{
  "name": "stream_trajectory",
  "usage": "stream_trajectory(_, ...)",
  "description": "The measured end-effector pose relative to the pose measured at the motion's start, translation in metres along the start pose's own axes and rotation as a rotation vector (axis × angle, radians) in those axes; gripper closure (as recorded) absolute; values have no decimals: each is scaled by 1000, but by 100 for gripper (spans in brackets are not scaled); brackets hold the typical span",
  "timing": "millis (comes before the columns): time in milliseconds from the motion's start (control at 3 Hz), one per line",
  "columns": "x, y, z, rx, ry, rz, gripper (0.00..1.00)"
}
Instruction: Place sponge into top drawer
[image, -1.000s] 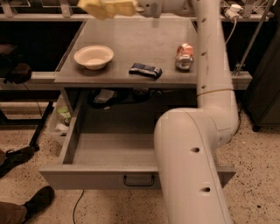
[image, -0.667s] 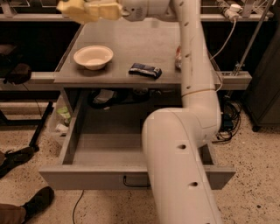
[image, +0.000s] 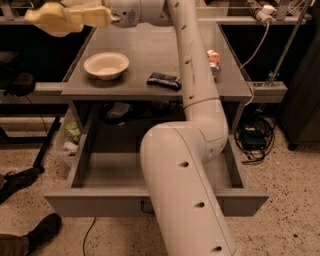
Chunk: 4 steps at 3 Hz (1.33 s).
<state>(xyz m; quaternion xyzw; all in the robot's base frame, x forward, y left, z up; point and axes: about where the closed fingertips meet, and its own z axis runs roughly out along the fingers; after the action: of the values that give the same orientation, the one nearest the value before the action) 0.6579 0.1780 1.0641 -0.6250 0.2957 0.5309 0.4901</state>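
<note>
1. Sponge: cannot be picked out as its own shape. It is nowhere on the grey tabletop or on the visible floor of the drawer. The only candidate is a pale yellow mass at the tip of the gripper. Whether the gripper is closed on it cannot be told.
2. Gripper: high at the upper left of the view, pointing left, out past the table's far left corner.
3. Wide shallow grey top drawer: pulled fully out, well below the gripper and nearer the camera. Its left half looks bare; the arm hides the middle.
4. Step, as judged: carry phase, before release. The next move calls for bringing the gripper forward and down over the open left half, then letting go low.
5. White arm: rises over the drawer's middle, crosses the tabletop, and the forearm reaches left.
6. Below and right of the gripper: shallow white bowl. Further right: dark flat wrapper.
</note>
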Motion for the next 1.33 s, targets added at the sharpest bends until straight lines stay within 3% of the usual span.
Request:
stream_trajectory(333,-6,12,30,-93,1,65,100)
stream_trajectory(667,-12,17,48,-138,-1,120,100)
stream_trajectory(1000,-19,18,61,-150,8,152,100)
stream_trajectory(1333,-21,13,70,-131,47,171,100)
